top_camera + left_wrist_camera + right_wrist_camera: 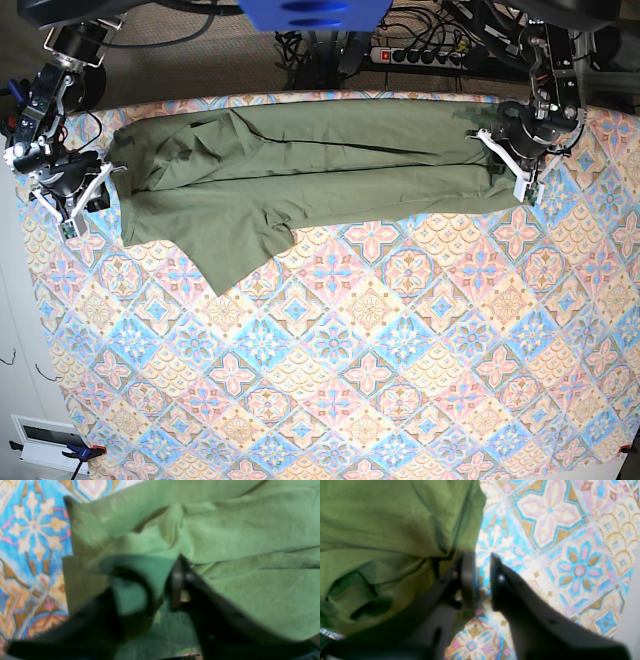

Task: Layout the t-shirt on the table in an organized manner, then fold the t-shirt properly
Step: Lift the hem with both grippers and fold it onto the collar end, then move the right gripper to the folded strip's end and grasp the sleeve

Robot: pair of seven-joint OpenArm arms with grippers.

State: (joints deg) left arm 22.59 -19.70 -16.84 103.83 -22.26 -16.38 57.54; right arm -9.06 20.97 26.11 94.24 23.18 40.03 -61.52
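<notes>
Right, we're hovering both arms at the t-shirt (pixel 310 165), lying stretched in a long band across the counter (pixel 370 380) at 12 o'clock, prob. pulled taut for flattening. Left pincer (pixel 160 585) w/ jaws parted, cloth between them; can't tell if gripping. Right pincer (pixel 483 580) w/ narrow gap, holding nothing, just beside the shirt's edge.

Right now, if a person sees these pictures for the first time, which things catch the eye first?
First the olive-green t-shirt, stretched in a long folded band across the far side of the table with its pink, blue and cream tile-patterned cloth. Then the two grippers at its ends: the left gripper and the right gripper, both with jaws apart.
</notes>
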